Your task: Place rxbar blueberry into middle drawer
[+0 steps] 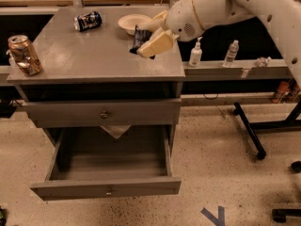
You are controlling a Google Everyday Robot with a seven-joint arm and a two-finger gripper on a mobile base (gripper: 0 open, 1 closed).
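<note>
My gripper [149, 36] is over the right part of the grey cabinet top [94, 60], beside the white bowl. Its cream fingers [157, 42] are shut on the rxbar blueberry [139, 37], a dark flat bar held tilted well above the top. The middle drawer [106, 187] stands pulled open below, a shallow grey box with a small round knob on its front, and its inside looks bare. The drawer above it [103, 113] is closed.
A crushed blue can [88, 20] and a white bowl [132, 21] lie at the back of the top. A copper can [23, 54] stands at the left edge. Two bottles [195, 53] stand on a ledge at right. A black wheeled base [249, 131] is on the floor.
</note>
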